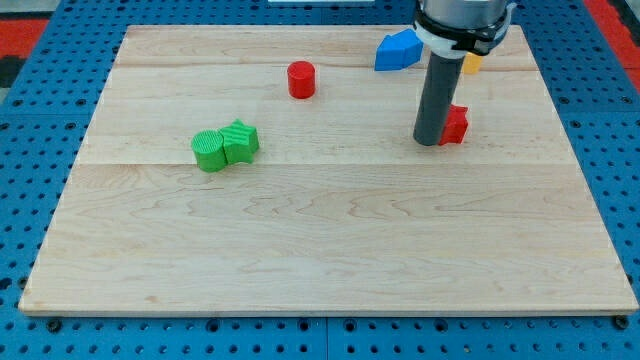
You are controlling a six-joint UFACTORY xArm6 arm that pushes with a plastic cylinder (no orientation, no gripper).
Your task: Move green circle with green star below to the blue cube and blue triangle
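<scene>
The green circle (209,151) and the green star (241,141) lie touching each other at the board's left middle. The blue blocks (398,50), a cube and a triangle pressed together, sit near the view's top, right of centre. My tip (428,141) rests on the board well to the right of the green pair and below the blue blocks. It stands right against the left side of a red block (456,125).
A red cylinder (301,79) stands between the green pair and the blue blocks, nearer the top. A yellow block (471,63) shows partly behind the rod at the top right. The wooden board (320,250) lies on a blue pegboard.
</scene>
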